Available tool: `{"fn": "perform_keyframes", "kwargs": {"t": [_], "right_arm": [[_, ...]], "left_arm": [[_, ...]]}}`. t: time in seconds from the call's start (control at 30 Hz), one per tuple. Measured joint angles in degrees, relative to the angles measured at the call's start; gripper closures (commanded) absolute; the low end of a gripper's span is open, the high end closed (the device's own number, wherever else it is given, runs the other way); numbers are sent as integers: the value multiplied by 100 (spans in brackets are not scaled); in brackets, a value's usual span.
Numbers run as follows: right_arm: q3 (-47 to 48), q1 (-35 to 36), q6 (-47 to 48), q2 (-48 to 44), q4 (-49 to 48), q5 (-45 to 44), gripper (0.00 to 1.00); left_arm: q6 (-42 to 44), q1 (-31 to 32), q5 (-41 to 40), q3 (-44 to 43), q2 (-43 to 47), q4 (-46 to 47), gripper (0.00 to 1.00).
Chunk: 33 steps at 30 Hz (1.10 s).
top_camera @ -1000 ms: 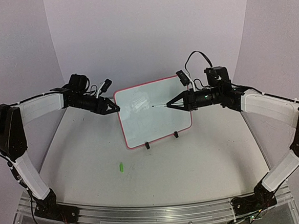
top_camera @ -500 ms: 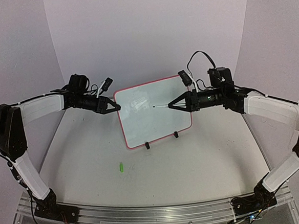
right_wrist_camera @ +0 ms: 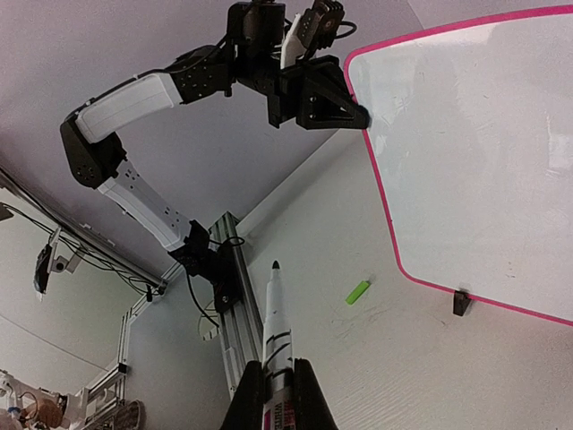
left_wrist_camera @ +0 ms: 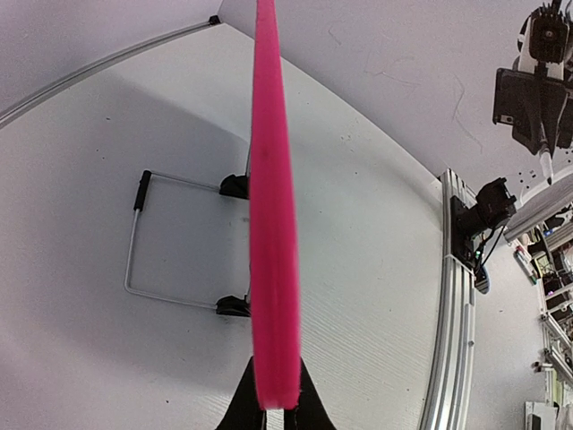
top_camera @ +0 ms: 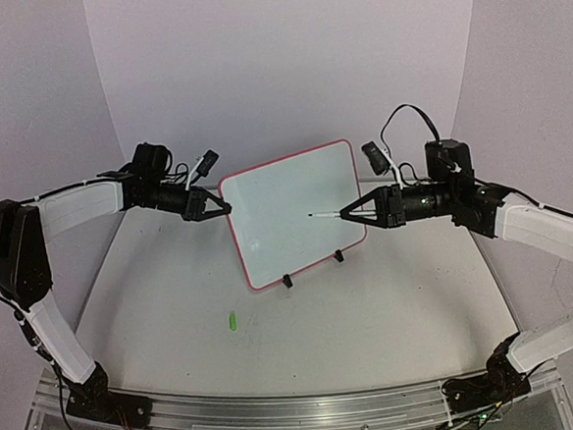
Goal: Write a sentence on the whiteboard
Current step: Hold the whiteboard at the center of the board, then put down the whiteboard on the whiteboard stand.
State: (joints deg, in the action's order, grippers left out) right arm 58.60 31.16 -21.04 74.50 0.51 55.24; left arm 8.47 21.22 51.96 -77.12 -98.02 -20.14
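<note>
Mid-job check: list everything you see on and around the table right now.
whiteboard: one, white with pink frame, standing mid-table, no writing visible
wire stand: one, silver, behind the whiteboard
marker: one, white with dark tip, held in front of the whiteboard
green piece: one, green, lying on the table near-left of the whiteboard
table: one, white
left gripper: black, shut on the whiteboard's left edge
right gripper: black, shut on the marker
</note>
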Motion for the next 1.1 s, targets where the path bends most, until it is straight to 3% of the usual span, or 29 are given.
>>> {"fn": "perform_keyframes", "kwargs": {"t": [0.5, 1.1], "right_arm": [[-291, 35, 25, -424, 29, -59, 100], [-302, 668, 73, -474, 193, -480, 100]], "left_arm": [[525, 520, -216, 374, 405, -35, 100], [647, 524, -355, 826, 962, -294, 97]]}}
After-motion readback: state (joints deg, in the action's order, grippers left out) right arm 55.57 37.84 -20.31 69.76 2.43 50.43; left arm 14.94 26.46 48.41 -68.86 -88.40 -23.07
